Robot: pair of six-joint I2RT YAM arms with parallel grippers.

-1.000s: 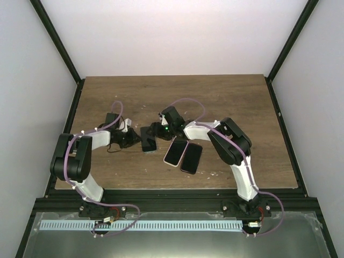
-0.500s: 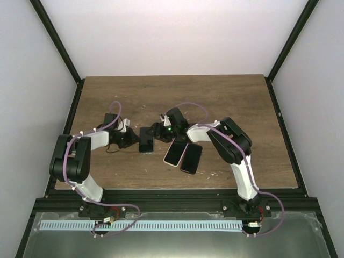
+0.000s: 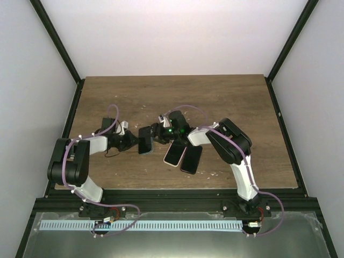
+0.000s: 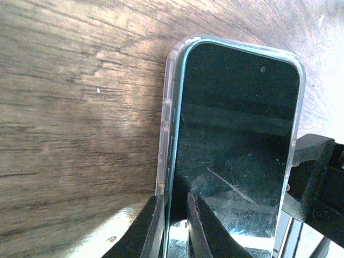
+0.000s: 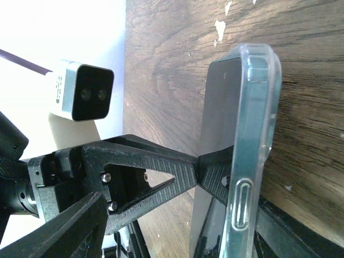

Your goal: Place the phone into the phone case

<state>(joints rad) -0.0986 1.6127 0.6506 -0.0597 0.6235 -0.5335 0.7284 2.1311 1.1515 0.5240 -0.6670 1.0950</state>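
A dark-screened phone [image 3: 144, 141] sits inside a clear phone case [image 4: 167, 113] and is tilted up off the wooden table between my two grippers. In the left wrist view the phone [image 4: 236, 134] fills the centre-right of the frame. My left gripper [image 4: 174, 231] is shut on the case's long left edge with the phone in it. In the right wrist view the cased phone [image 5: 252, 123] stands edge-on. My right gripper [image 5: 177, 236] has its jaws spread wide around the phone's end, one finger close behind the case. It shows in the top view [image 3: 157, 133] at the phone's right side.
Two more phones lie flat side by side near the middle of the table: a light-rimmed one [image 3: 174, 153] and a dark one [image 3: 191, 158], just in front of the right arm. The left arm's wrist camera [image 5: 80, 97] faces the right wrist camera.
The phone has shifted slightly left. The right gripper has turned, the left one staying shut.
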